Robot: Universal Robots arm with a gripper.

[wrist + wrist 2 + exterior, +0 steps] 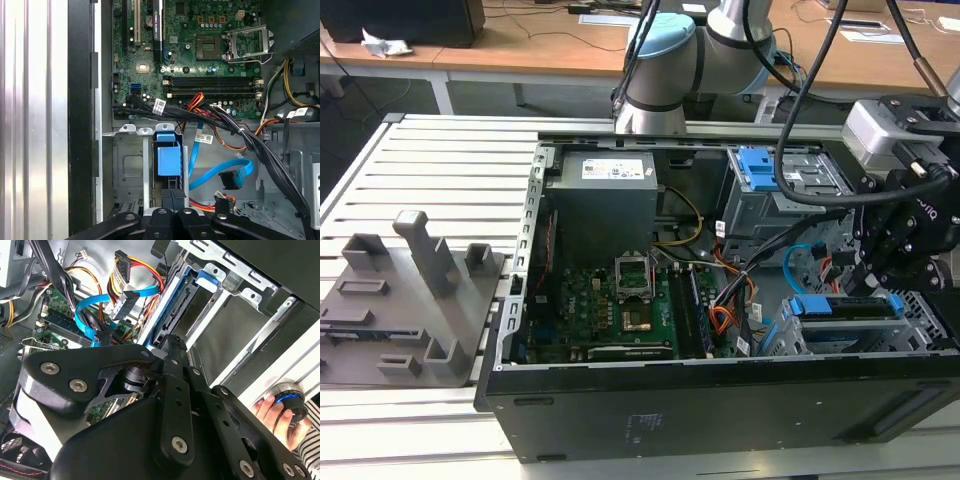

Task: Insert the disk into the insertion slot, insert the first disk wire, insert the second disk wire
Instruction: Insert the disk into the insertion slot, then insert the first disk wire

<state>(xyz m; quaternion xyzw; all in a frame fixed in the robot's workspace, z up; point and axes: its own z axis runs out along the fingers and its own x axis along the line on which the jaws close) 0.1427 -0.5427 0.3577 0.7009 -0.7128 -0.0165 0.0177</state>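
while the gripper hangs closed, empty, second wrist view shows a hand.

Robot arm with gripper, one unit.
Arm: silver-grey tubular links and rounded joints, one light-blue joint cap, thick black cables looped alongside, pale grey box at the wrist. Gripper: matt black linkage bars and plates with rounded edges, fastened by silver round-head screws.
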